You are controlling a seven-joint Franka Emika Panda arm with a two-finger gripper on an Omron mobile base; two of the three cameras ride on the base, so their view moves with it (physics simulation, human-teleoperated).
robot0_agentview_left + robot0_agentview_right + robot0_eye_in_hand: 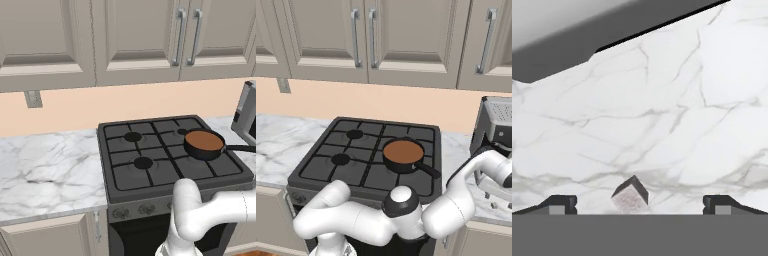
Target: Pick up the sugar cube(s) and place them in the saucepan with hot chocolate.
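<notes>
The hand view looks down on the white marble surface [662, 110], where a small pale sugar cube [630, 195] with dark shaded faces sits low in the picture, between the two dark fingertips [559, 204]. The jaws stand wide open, one tip far to each side of the cube and neither touching it; the gripper [640, 205] is centred close to the cube. A dark grey edge [612, 30] crosses the top of this view; I cannot tell what it belongs to.

The two base views give the wider scene. In the left base view the saucepan with hot chocolate [204, 142] rests on the right rear part of the black stove [150, 160], its thin handle [242, 148] pointing right toward a grey appliance [246, 112] at the picture's edge. The white arm [200, 215] bends across the lower right corner, in front of the stove's knobs [132, 211].

The right base view shows the same saucepan [403, 152] from the other side, handle [428, 171] angled down and to the right. Here the arm [396, 212] folds low across the stove front and reaches up to the right, its far end [496, 167] close against the grey appliance [498, 125] over the marble surface [456, 145]. Pale cabinet doors [406, 35] hang above in both base views.
</notes>
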